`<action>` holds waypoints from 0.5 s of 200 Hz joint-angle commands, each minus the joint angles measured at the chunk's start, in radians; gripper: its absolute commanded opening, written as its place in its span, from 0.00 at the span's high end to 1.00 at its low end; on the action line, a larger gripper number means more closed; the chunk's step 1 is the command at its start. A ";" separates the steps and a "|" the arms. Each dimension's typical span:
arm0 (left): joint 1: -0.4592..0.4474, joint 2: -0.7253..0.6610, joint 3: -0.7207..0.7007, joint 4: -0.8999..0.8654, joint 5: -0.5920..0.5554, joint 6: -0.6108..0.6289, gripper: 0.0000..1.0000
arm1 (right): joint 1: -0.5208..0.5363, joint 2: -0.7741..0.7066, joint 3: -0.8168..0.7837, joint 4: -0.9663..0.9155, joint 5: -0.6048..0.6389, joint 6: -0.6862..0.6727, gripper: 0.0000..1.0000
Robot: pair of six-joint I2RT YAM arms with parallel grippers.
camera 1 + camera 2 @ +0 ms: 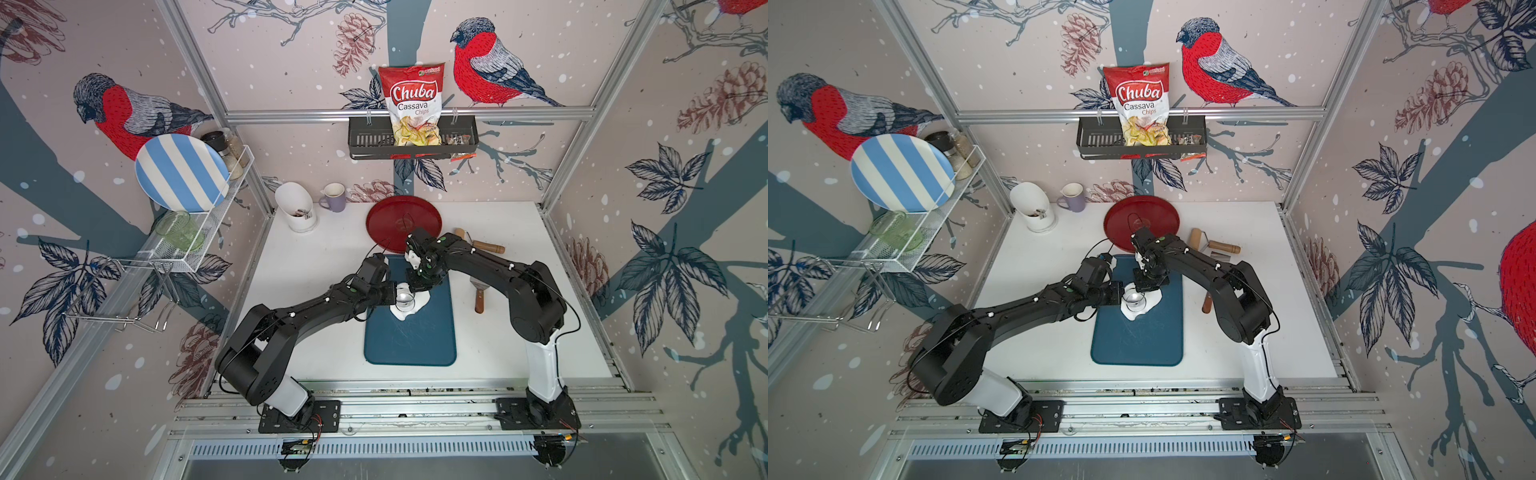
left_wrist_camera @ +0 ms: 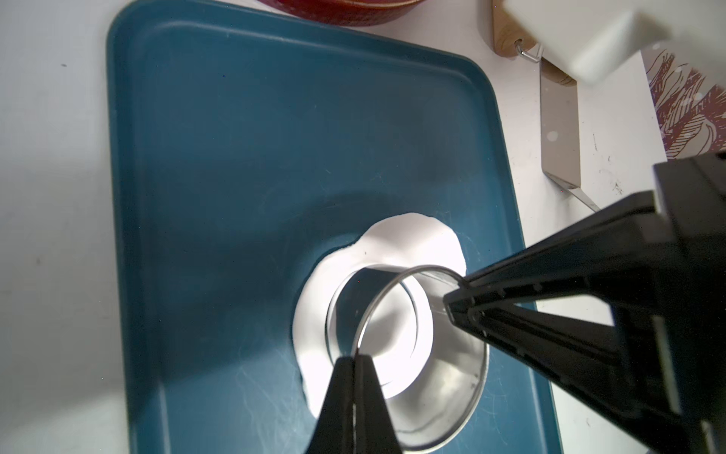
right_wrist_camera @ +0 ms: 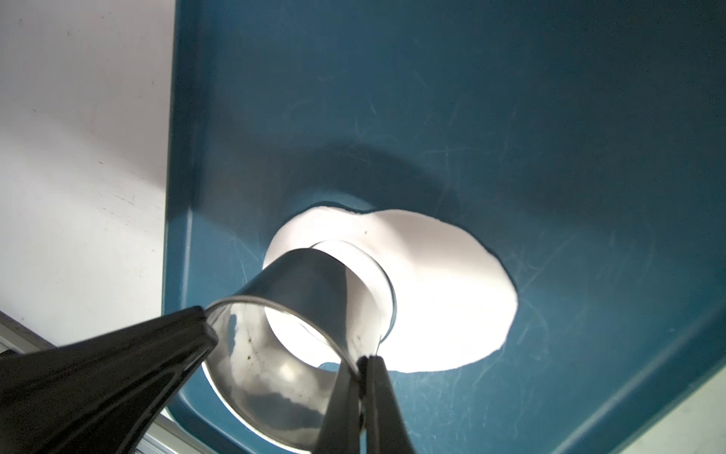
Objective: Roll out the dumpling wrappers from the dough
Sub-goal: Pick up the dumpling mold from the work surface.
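Dough, a flattened white mass of irregular outline [image 1: 420,300], lies at frame centre in both top views, on the upper half of the blue rectangular board [image 1: 409,340]. Left fingers [image 2: 338,401] and right fingers [image 3: 385,401] are each clenched on opposite rim points of the shiny steel ring [image 3: 310,283], now tilted and lifted clear of the dough, its round cut already made.

Short round steel ring [image 3: 306,275]: polished, mirror-bright metal. Flat white dough [image 3: 444,283]: matt, smooth. Blue rectangular plastic board [image 2: 235,157]: satin, finely scratched. Round red plate [image 1: 403,218], board's 12 o'clock: faint sheen. Roller handle [image 1: 488,246], 2 o'clock: brown wood. Scraper blade [image 2: 560,129]: dull brushed metal.
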 commanded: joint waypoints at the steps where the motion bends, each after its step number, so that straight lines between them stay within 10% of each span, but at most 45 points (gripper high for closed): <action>1: 0.002 -0.016 -0.002 -0.150 -0.033 0.020 0.85 | -0.003 -0.014 0.020 -0.008 0.141 0.020 1.00; 100: 0.026 -0.168 -0.006 -0.197 -0.115 0.009 0.55 | 0.002 -0.005 0.112 -0.033 0.164 0.020 1.00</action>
